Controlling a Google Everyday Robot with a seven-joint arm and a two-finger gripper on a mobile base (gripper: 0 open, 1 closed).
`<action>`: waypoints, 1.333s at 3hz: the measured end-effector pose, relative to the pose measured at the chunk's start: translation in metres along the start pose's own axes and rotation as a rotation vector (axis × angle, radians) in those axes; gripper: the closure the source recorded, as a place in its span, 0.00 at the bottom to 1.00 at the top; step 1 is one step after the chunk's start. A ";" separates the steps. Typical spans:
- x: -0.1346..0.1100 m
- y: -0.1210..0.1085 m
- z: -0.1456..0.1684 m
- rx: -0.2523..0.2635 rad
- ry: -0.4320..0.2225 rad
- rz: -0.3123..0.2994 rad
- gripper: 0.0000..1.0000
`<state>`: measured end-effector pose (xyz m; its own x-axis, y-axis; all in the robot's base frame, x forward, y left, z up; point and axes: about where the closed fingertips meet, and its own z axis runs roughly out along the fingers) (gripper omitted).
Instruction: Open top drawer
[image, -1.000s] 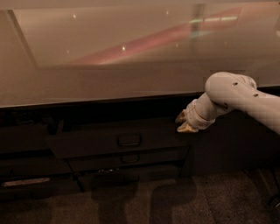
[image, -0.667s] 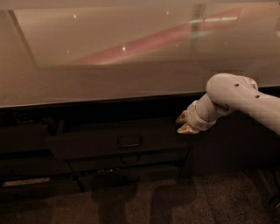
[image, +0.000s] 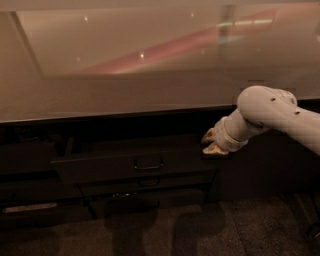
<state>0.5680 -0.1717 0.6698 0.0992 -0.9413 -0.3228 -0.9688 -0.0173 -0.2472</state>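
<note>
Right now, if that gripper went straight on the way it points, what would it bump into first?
Likely the right end of the top drawer: the gripper, just under the counter edge, points left at it. Depth is hard to judge.

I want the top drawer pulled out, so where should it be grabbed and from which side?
Take the small curved handle at the centre of the top drawer, coming straight from the front; it seems the only part standing off the flat face. The gripper is by the drawer's upper right corner.
</note>
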 end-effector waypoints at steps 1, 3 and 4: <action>0.000 0.008 -0.001 -0.004 -0.007 -0.005 1.00; -0.003 0.012 -0.004 -0.003 -0.018 -0.009 1.00; -0.003 0.012 -0.004 -0.004 -0.018 -0.009 1.00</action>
<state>0.5554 -0.1706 0.6716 0.1120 -0.9348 -0.3370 -0.9686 -0.0270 -0.2470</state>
